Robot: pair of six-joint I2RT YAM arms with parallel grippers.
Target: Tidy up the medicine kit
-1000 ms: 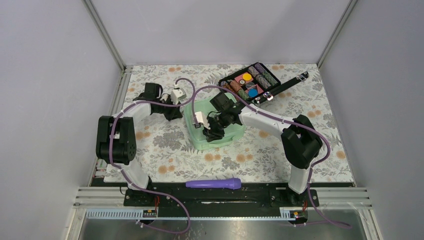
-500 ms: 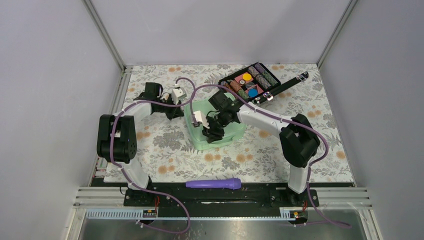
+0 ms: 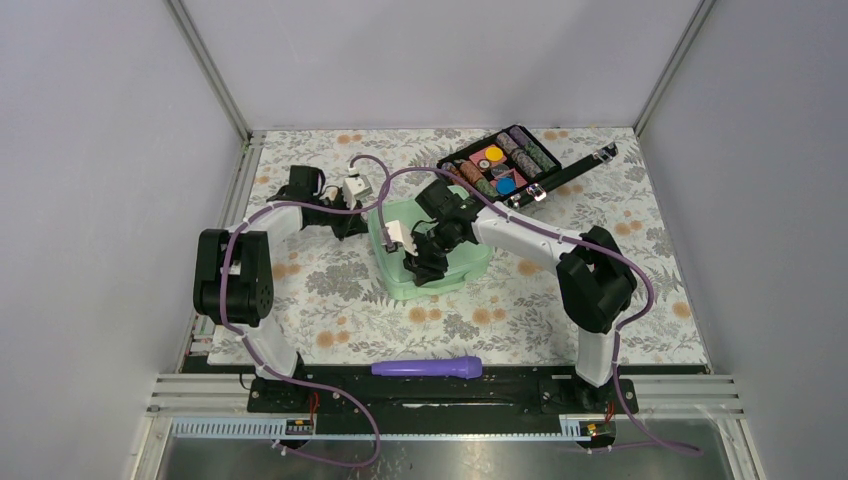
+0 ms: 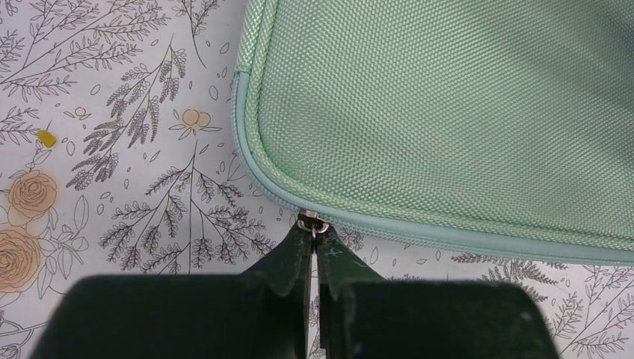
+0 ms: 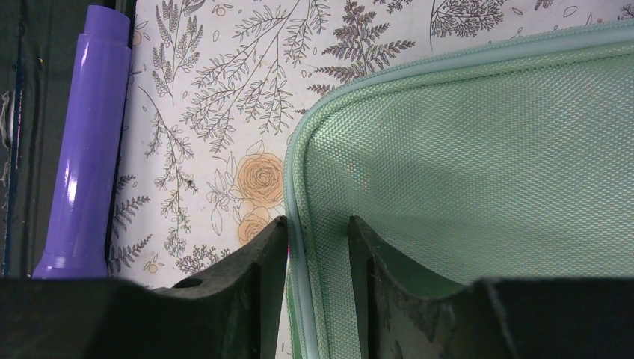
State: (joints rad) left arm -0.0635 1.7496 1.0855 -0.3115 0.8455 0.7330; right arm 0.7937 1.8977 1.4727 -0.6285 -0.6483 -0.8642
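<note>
The kit [image 3: 392,282] lies flat on the worktop [image 3: 330,290], mint fabric up, and both arms are on it. At the kit's far-left corner, the left pincer [image 4: 314,238] is pinched tight on the tiny metal zip pull [image 4: 314,226]. The right pincer [image 5: 318,224] straddles the kit's piped rim beside a rounded corner. It stands narrow, one finger each side, but is not clamped, because fabric shows in the gap.

That gap looks like the danger. If the left arm hauls on the pull with nothing pinning the kit, the whole kit may skate instead of the zip running. The pull is a sliver between fingertips, so a sideways tug could pop it free. The slider may also bind on the corner's curve. A sliding kit could nudge the black case [image 3: 505,160] just beyond it. The torch [image 5: 86,149] on the kit's near side lies well apart.
</note>
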